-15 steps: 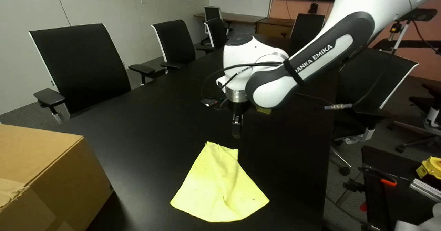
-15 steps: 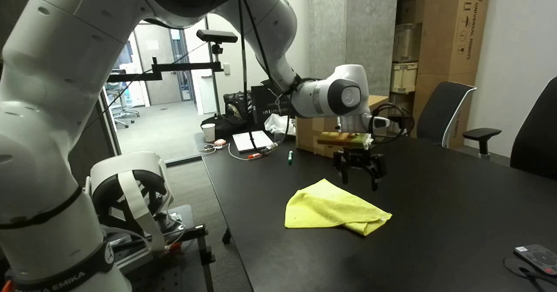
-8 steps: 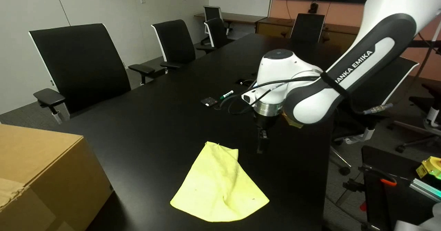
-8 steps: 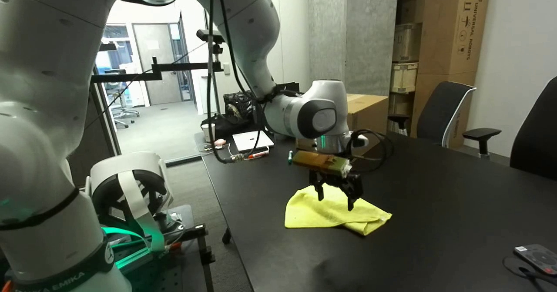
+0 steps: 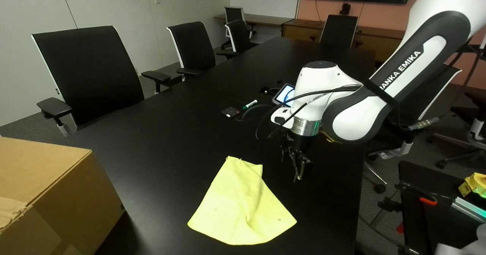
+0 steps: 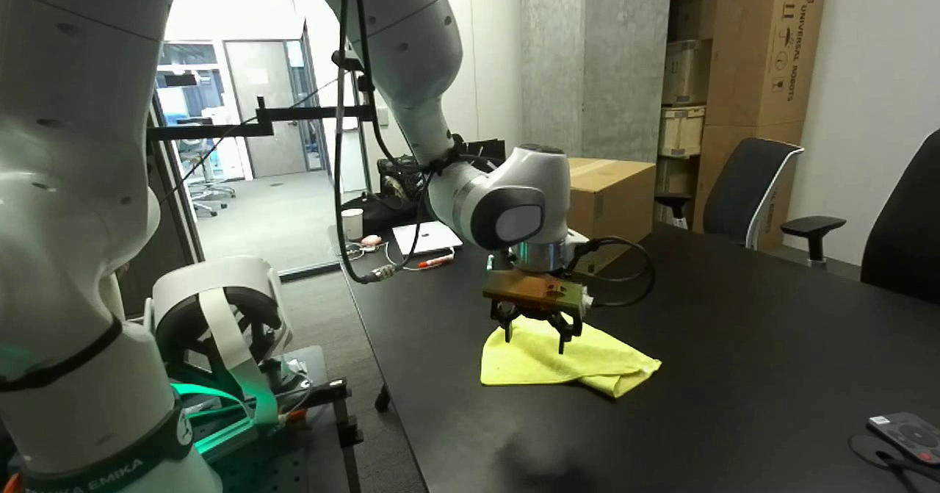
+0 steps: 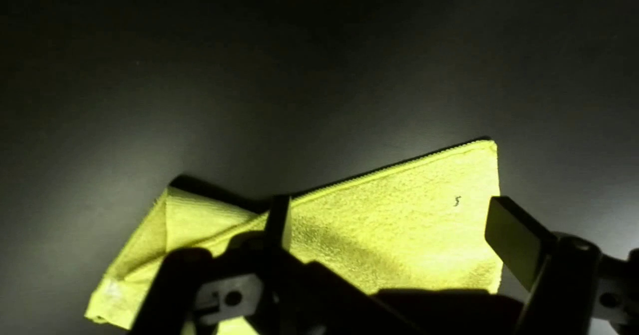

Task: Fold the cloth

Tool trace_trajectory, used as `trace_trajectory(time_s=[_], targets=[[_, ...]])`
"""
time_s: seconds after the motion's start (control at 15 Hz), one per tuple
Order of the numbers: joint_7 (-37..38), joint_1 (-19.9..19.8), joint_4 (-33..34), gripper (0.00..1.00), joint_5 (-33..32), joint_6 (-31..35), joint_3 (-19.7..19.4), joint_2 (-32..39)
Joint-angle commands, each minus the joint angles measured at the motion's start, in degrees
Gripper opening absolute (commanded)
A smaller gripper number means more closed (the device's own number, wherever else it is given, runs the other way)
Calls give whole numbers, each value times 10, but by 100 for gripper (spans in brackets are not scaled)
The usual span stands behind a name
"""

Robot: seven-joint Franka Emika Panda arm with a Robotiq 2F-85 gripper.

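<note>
Now the claw (image 6: 534, 339), jaws apart, hangs lower and turned; the cloth (image 5: 242, 203) lies unmoved below it, so folding likely needs a grasp next.

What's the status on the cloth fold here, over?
Gripper open, nothing held, above the table. Yellow cloth lying on it, creased, overlapping itself at one end. No obstacle seen between gripper and cloth; cardboard box stands apart.

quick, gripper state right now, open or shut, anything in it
Gripper: open, jaws well apart, holding nothing; the cloth is not gripped.
</note>
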Motion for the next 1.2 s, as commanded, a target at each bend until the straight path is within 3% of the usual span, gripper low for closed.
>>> trace_trajectory(time_s=[0.0,0.2,0.47,0.67,1.13], targets=[[-113,-15,35,100,21,-29,39,15],[-176,2,63,100,16,-66,44,33],[-62,82,73,100,-19,-25,-29,38],[40,121,76,100,-36,-9,-69,47],[118,136,55,100,-78,-18,-67,58]])
